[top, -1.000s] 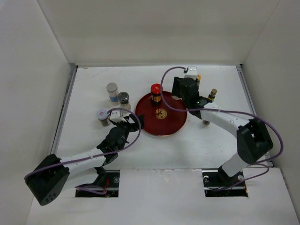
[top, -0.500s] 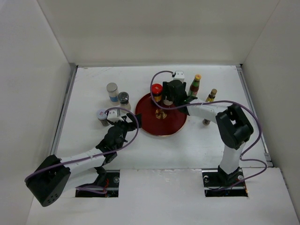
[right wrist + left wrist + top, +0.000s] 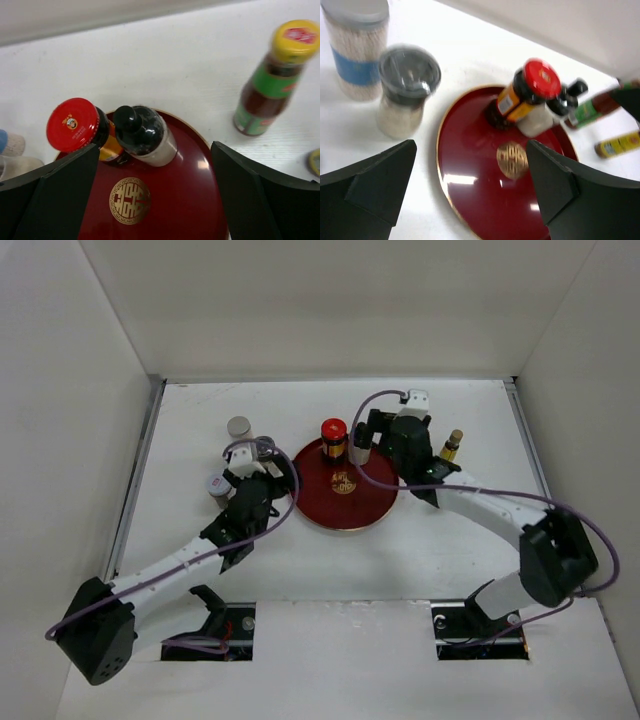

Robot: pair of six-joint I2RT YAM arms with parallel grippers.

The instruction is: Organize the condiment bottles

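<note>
A red-lidded jar (image 3: 75, 125) and a black-capped bottle (image 3: 142, 135) stand side by side at the back of the round dark-red tray (image 3: 200, 200). My right gripper (image 3: 155, 195) hovers open just to the right of them, holding nothing. A yellow-capped sauce bottle (image 3: 272, 80) stands on the table right of the tray, and a yellow-labelled bottle (image 3: 452, 443) further right. My left gripper (image 3: 470, 185) is open over the tray's left edge (image 3: 442, 165). A grey-capped shaker (image 3: 357, 50) and a dark-lidded jar (image 3: 407, 90) stand left of the tray. A silver-lidded jar (image 3: 218, 485) sits beside the left arm.
White walls close in the table (image 3: 450, 540) on the left, back and right. The right arm (image 3: 480, 502) reaches over the table right of the tray and hides the sauce bottle in the top view.
The right gripper carried the black-capped bottle to the tray, opened and let it go beside the red-lidded jar, then drew back. The left gripper moved forward to the tray's left edge.
</note>
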